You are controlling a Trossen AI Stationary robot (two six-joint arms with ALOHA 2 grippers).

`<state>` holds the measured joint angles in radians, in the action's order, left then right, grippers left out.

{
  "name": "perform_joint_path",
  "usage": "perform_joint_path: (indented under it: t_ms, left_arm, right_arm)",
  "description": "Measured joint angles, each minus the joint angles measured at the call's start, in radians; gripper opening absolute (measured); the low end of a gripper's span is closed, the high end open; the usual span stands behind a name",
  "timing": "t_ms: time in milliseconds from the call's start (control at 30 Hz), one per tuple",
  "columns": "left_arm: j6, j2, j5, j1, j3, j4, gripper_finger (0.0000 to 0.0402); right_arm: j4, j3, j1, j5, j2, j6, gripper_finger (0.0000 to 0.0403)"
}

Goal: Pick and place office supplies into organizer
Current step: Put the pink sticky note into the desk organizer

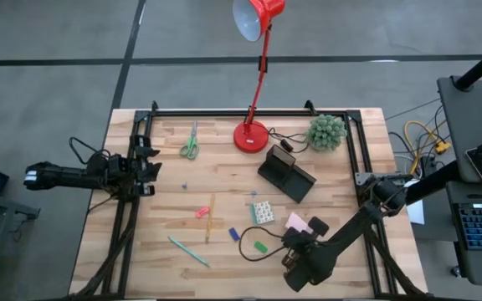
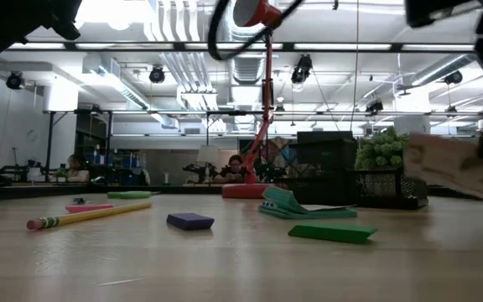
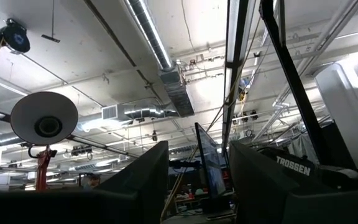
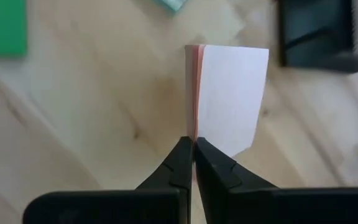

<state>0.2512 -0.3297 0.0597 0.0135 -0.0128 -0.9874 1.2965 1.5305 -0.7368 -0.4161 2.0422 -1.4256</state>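
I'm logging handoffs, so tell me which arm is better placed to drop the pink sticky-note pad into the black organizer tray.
Right. The right tool is shut on the pink sticky-note pad, close to the black compartment organizer tray. The left tool sits at the table's far left edge, holding nothing.

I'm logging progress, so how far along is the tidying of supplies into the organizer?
Nothing shows inside the organizer yet. In hand: the right gripper is shut on the pink sticky-note pad. Left on the table: scissors, pencil, teal pen, patterned block and small pieces. The left gripper waits at the table's left edge.
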Motion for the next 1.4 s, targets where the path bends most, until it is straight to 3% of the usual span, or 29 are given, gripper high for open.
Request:
perform_joint_path:
  t_ms: [400, 667, 1400]
  left_arm:
    - [-0.001, 0.004, 0.0, 0.0, 0.0, 0.0, 0.0156]
    - [-0.002, 0.005, 0.0, 0.0, 0.0, 0.0, 0.0156]
    - [-0.002, 0.005, 0.0, 0.0, 0.0, 0.0, 0.0156]
  right_arm:
    - [0.21, 0.137, 0.082, -0.08, -0.001, 0.019, 0.0008]
    - [0.224, 0.229, 0.15, -0.085, -0.001, 0.154, 0.0008]
    - [0.275, 0.224, 0.339, -0.074, -0.001, 0.4, 0.0008]
